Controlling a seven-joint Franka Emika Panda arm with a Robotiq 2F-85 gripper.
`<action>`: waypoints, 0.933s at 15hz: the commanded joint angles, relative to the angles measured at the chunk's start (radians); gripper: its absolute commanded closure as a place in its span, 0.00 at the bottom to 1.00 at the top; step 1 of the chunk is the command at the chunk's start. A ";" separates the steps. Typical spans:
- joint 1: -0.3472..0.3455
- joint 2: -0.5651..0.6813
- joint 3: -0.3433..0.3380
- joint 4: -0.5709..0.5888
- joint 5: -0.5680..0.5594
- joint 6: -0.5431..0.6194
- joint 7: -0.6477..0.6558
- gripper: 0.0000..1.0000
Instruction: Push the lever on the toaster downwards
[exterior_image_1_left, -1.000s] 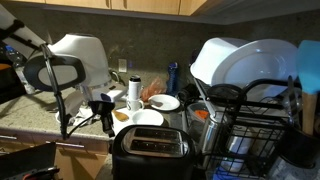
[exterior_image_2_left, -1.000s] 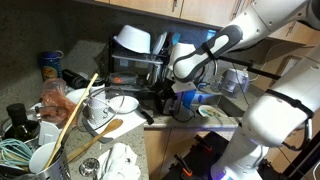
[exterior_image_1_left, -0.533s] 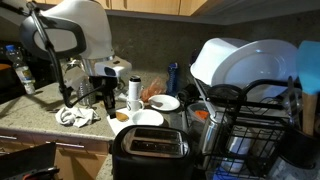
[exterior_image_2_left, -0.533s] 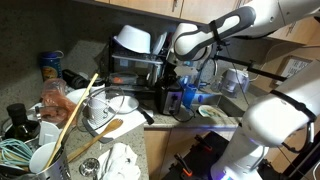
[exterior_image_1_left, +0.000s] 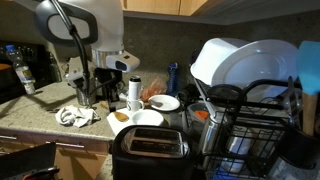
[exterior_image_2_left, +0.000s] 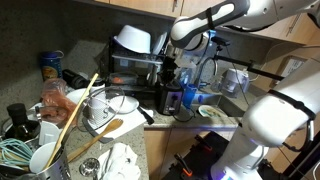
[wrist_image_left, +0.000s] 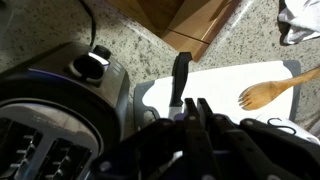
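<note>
Approach step: the tool (wrist_image_left: 190, 108) hangs over the counter (wrist_image_left: 40, 30). Its fingers are almost closed. The toaster (wrist_image_left: 60, 120) sits just beside and below the tool. The black knob (wrist_image_left: 92, 66) on its end is probably the lever. Next, I think, the tool must come above it and press straight down.

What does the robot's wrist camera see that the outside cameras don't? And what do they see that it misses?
Only the wrist view shows a round black knob on the toaster's corner, close up. It is harder to make out from outside.

Only an exterior view shows the black dish rack, the big white bowls stacked on it, and the robot's white arm.

Both share the toaster with its silver slotted top, and the speckled counter.
</note>
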 joint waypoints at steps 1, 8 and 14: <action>-0.014 0.004 0.008 0.004 0.004 -0.004 -0.008 0.84; -0.013 0.005 0.012 0.003 0.004 -0.004 -0.008 0.66; -0.013 0.005 0.012 0.003 0.004 -0.004 -0.008 0.66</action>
